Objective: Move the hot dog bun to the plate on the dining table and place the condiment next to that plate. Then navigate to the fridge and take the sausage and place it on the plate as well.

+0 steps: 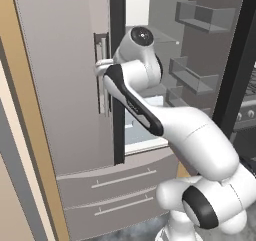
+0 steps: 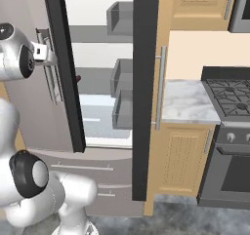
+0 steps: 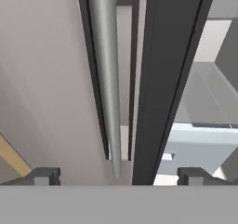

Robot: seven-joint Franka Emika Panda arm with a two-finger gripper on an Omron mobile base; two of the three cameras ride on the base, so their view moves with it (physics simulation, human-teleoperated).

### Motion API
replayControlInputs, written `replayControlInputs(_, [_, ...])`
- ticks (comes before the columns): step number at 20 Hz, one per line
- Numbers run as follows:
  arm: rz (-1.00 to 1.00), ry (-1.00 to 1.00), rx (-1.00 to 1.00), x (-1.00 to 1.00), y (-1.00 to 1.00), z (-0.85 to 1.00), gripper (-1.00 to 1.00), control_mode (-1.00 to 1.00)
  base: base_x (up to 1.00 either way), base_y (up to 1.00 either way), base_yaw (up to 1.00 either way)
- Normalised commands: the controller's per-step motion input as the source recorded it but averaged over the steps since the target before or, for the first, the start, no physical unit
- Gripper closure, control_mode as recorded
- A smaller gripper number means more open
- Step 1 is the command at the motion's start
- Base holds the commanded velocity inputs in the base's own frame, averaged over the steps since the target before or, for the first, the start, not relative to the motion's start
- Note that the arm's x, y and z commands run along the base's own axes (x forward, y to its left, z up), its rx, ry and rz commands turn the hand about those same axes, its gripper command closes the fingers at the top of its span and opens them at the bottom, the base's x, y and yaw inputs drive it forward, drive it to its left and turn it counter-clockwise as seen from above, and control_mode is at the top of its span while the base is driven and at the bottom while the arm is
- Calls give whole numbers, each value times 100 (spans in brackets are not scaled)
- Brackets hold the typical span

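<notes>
Hand view: end effector open, straddling fridge handle.

**Three cameras, all close on the fridge front**

Your left base view looks from behind and left of the arm, forward and slightly down, at the fridge from close range; the arm's bulk covers much of the lower right. Your right base view faces the same fridge from behind and right, with the arm at its left edge, and takes in the stove and a marble counter beside it. Both share the dark door edge, the pale interior and the door bins. Your hand view sits very near the door, looking along the vertical door handle and that same dark edge.
</notes>
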Motion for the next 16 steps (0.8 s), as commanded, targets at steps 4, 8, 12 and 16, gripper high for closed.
replayControlInputs(4, [-1,-8,0,28,8,-24,-100,-100,0,0,0])
replayControlInputs(8, [-1,-2,0,40,15,-27,-100,-100,0,0,0])
replayControlInputs(12, [-1,0,0,55,23,-11,-100,-100,0,0,0])
replayControlInputs(16, [-1,0,0,55,31,-8,-100,-100,0,0,0])
